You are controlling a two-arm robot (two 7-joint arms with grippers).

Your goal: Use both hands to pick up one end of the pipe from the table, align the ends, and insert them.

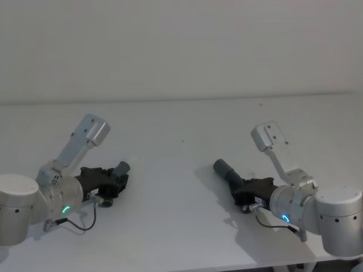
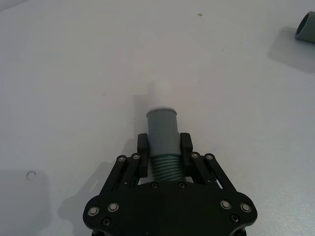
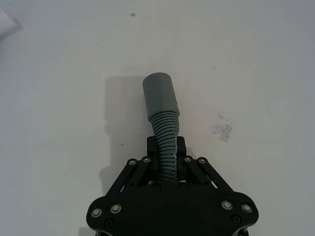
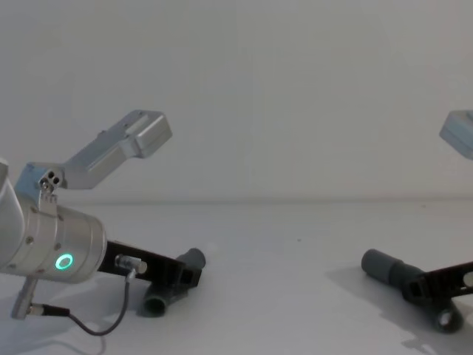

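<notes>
White worktop (image 1: 170, 238) under a plain pale wall (image 1: 181, 45): the robot's two arms reach in from either side, each gripping one half of the corrugated pipe. The left end effector (image 1: 115, 180), low over the worktop's left side, has its fingers pressed against the rear of the left pipe piece's cuff, where it meets the ribs. It grips the rear part of the narrow cuff (image 2: 162, 129), whose white tip (image 2: 160, 92) juts forward. Seen from the chest camera, this piece sits tilted, with the cuff up toward the centre and the open rear end down by the surface. Whether that end touches the worktop cannot be told. A green ring (image 4: 65, 262) glows on the left wrist, and a thin cable (image 4: 89, 328) loops beneath it. The right end effector (image 1: 243, 191), on the worktop's right side, pinches the ribbed stretch of the right pipe piece (image 3: 166, 132). Its wider grey socket (image 3: 160, 96) points up and toward the centre, casting a shadow on the surface. The two cuffed ends angle toward one another, well apart, with bare worktop between them.
</notes>
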